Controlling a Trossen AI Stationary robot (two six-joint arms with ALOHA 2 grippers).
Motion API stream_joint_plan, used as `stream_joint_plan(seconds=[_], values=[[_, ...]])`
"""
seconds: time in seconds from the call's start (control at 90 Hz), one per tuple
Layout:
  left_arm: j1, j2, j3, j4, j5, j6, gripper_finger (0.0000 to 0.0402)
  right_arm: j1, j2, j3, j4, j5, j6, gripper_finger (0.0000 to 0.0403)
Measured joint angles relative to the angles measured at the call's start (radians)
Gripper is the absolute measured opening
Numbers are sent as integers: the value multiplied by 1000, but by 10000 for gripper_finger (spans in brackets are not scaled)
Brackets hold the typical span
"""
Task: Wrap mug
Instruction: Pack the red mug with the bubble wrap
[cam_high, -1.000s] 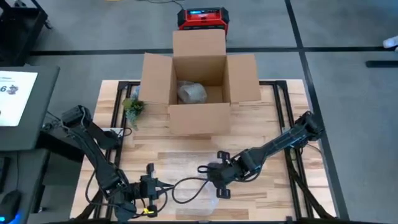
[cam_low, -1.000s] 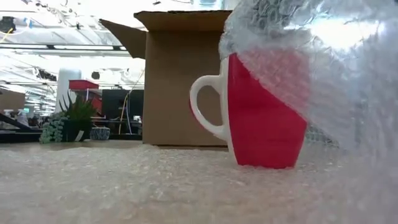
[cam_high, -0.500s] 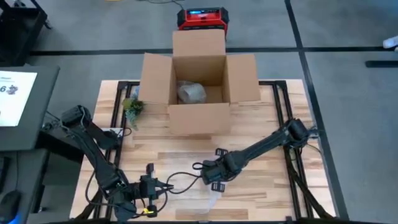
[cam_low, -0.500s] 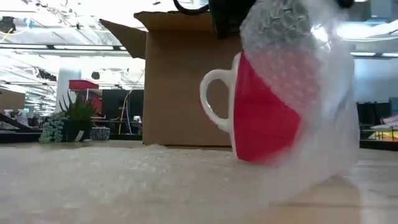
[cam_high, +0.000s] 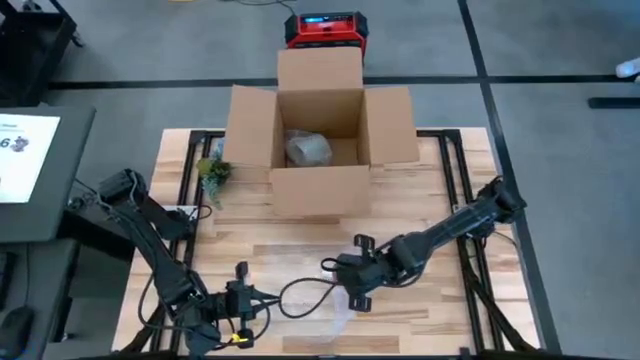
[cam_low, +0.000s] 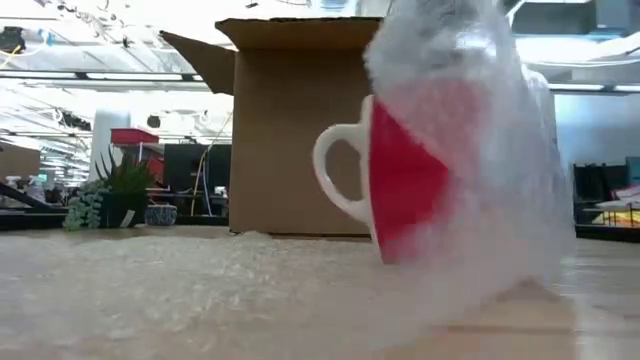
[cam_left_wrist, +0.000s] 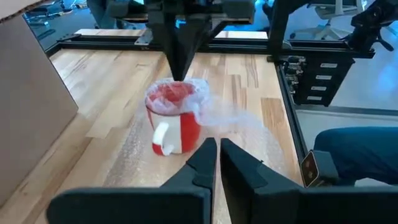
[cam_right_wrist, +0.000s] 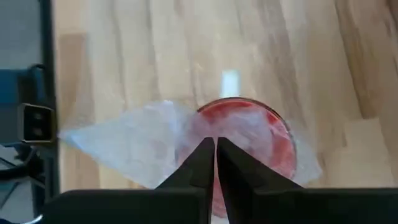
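I count one red mug (cam_left_wrist: 176, 124) under one bubble wrap sheet (cam_low: 480, 200), in front of one cardboard box (cam_high: 320, 140). Right gripper (cam_right_wrist: 216, 163) pinches wrap over mug; left gripper (cam_left_wrist: 218, 158) closed, empty, at table's front left.

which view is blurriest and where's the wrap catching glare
Low view: the bubble wrap smears softly over the red mug, bright glare along its top against ceiling lights. Left wrist view: mug sharp, own fingers blurred. Right wrist view: wrap hazy over the mug's mouth.
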Motion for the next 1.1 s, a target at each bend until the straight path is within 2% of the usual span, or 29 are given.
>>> stream_joint_plan(seconds=[0.356,0.5,0.689,0.811,0.956,1.1], values=[[0,0,0,0,0,0,1,-51,218,5,-18,-126,-29,10],[0,0,0,0,0,0,1,-64,197,0,-42,-139,-37,10],[1,0,0,0,0,0,1,-47,59,12,-46,-136,-23,10],[1,0,0,0,0,0,1,-29,9,12,-51,-91,16,10],[1,0,0,0,0,0,1,-38,31,4,-42,-77,23,10],[1,0,0,0,0,0,1,-59,132,-40,-2,-76,19,10]])
